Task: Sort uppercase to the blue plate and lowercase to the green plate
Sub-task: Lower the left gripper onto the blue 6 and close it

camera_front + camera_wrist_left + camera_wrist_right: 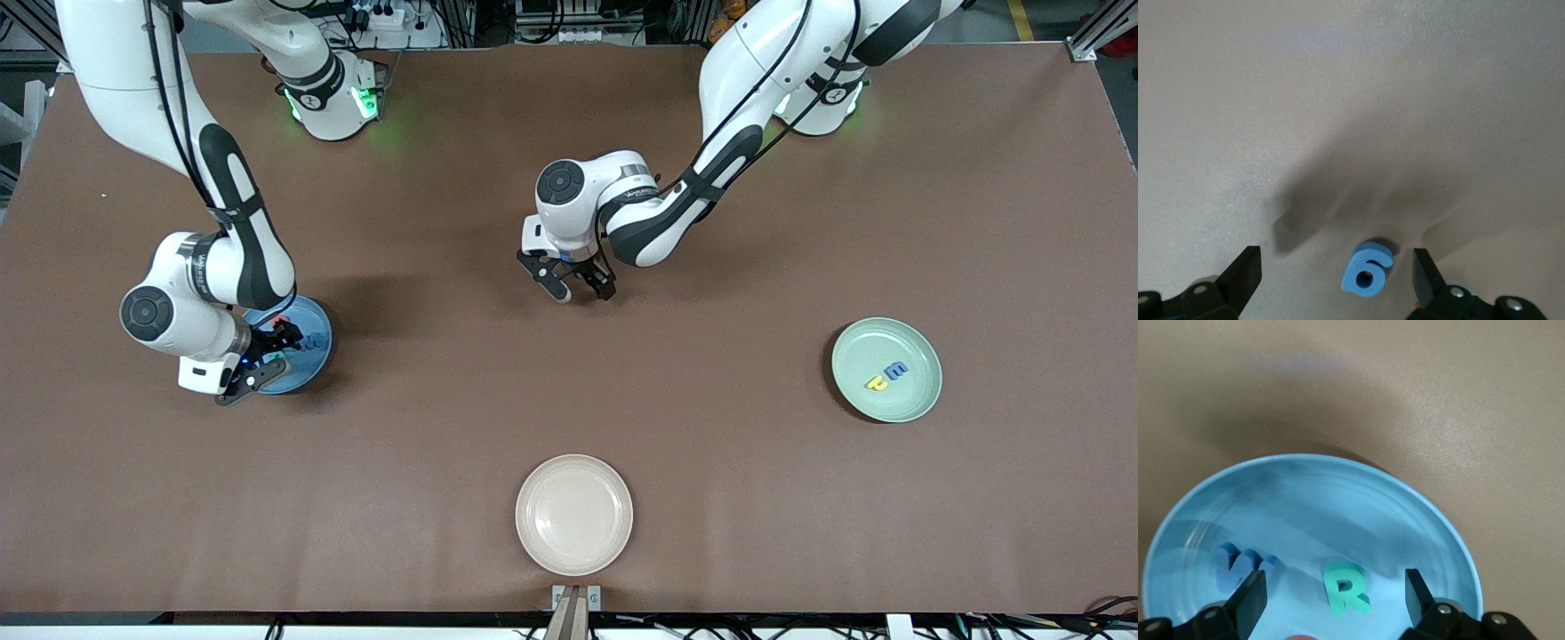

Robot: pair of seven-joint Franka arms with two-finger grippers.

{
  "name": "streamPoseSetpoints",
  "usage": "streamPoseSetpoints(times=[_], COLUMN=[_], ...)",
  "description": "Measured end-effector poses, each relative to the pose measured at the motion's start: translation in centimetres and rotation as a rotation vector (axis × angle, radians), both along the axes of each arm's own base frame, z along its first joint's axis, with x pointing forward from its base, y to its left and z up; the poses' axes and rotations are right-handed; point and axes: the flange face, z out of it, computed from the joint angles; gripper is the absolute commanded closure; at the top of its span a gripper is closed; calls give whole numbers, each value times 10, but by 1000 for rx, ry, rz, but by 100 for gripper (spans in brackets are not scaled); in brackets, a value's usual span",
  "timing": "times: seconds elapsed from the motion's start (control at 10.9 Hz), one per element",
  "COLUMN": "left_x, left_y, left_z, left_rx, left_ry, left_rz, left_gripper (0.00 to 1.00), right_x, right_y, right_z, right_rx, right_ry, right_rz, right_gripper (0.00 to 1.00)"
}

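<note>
Progress: blue plate [313,313] at right arm's end holds blue W [1238,565] + teal R [1346,588]; red piece partly hidden, unclear. Green plate [916,396] at left arm's end holds yellow + blue lowercase [886,375].

Right gripper [258,360] over blue plate, jaws apart, nothing held.

Left gripper [1337,273] over table centre, jaws apart astride blue lowercase letter [1367,270], not gripped yet.

Cream plate [574,514] bare, near front edge. Ample open room between plates.
</note>
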Motion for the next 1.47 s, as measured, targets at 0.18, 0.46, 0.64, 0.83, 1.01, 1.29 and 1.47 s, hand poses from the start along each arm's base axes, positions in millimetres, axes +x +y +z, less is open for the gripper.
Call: streamPoseSetpoints(times=[0.18, 0.46, 0.64, 0.83, 1.01, 1.29, 1.47], left_x=[-3, -13, -17, -14, -9, -11, -12], left_y=[0, 3, 10, 15, 20, 21, 21], left_z=[0, 2, 1, 0, -1, -3, -4], left_rx=[0, -53, -66, -58, -54, -54, -52], left_ry=[2, -13, -16, -29, -32, -29, -27], left_rz=[-4, -20, -24, -36, -31, -34, -35], left_gripper=[0, 0, 0, 0, 3, 13, 17], right_x=[11, 26, 30, 30, 30, 32, 33], right_y=[4, 8, 9, 9, 9, 11, 12], right_z=[19, 45, 51, 51, 52, 55, 57], right_rx=[14, 24, 25, 25, 25, 22, 22], right_ry=[27, 24, 28, 29, 28, 30, 44], right_rz=[-9, -8, -11, -13, -16, -50, -68], right_gripper=[8, 8, 9, 9, 9, 9, 9])
